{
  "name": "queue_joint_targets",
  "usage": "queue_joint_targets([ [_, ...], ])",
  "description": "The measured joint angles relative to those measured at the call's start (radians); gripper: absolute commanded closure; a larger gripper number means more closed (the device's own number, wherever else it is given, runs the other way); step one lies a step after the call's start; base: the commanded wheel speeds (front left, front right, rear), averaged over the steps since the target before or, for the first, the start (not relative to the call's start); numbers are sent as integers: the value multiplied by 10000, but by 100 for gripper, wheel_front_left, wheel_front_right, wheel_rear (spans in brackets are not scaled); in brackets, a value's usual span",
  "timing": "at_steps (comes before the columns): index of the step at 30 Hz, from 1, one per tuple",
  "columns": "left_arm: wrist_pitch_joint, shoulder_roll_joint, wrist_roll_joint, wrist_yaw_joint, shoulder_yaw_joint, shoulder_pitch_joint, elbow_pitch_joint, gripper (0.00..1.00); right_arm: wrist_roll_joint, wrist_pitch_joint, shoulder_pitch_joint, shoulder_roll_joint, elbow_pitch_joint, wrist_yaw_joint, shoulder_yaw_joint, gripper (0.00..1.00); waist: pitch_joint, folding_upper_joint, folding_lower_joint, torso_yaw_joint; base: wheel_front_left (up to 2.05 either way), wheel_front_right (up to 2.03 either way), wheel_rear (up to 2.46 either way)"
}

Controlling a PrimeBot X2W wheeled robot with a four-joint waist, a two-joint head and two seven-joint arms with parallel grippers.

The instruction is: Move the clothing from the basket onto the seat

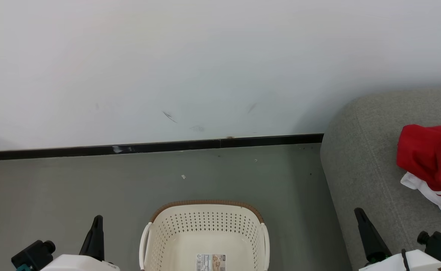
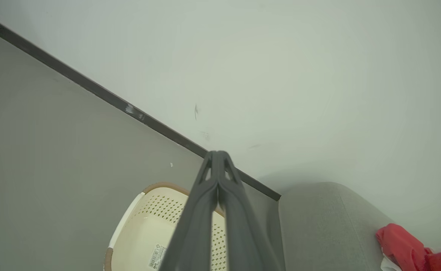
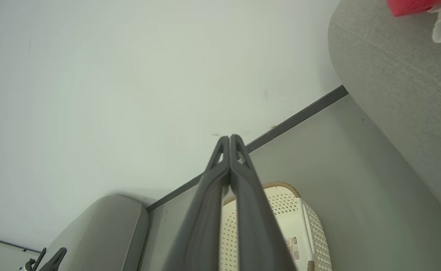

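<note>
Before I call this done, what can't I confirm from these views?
- basket, near half: head view, cut off by the bottom edge.
- basket floor: left wrist view, partly covered by the shut left gripper.
- clothing on the seat: head view, cut off by the right edge; piece count unclear.

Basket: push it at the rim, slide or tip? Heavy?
Probably light: the laundry basket is perforated plastic, and its visible bottom holds just a sticker. Likely slides on the smooth grey floor rather than tips. Thin walls may flex under a pinch.
</note>
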State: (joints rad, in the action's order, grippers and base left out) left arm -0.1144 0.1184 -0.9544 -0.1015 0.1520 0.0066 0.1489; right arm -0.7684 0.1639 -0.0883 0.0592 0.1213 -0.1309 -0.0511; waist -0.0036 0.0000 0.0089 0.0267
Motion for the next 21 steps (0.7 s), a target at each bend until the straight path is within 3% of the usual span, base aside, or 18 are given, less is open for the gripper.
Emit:
queue_joint_targets([
  [21, 665, -215, -2196, 548, -669, -80, 159, 100, -3200, -510, 378, 238, 523, 0, 111, 100, 35, 0, -71, -89, 0, 0, 0],
])
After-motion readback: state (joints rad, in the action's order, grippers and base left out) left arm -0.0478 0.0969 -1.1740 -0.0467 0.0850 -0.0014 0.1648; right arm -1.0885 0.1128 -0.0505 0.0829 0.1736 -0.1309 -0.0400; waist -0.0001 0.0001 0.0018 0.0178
